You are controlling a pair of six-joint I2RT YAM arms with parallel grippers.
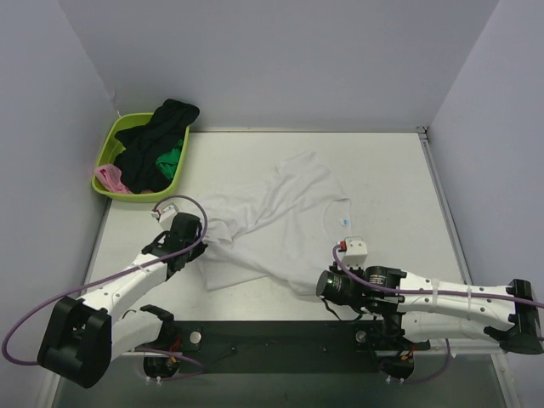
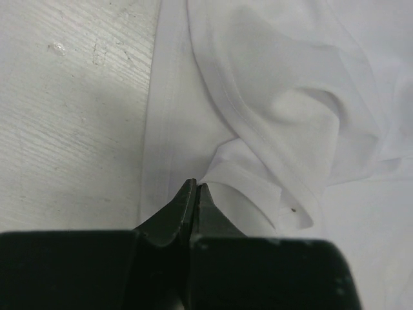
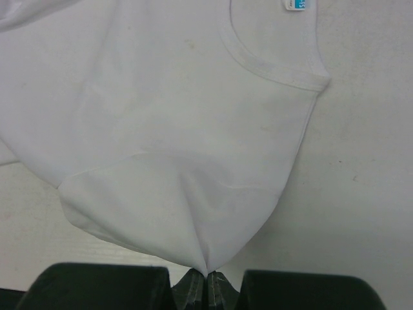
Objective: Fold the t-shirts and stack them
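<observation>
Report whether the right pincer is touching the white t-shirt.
Touching. The right wrist view shows the right pincer shut, with the white t-shirt drawn into a taut peak that ends pinched between the fingertips.

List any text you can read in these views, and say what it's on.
On the blue neck label of the white t-shirt: some print, cut off at the frame edge and too blurred to read.
No other words, numbers or signs show in any view.
</observation>
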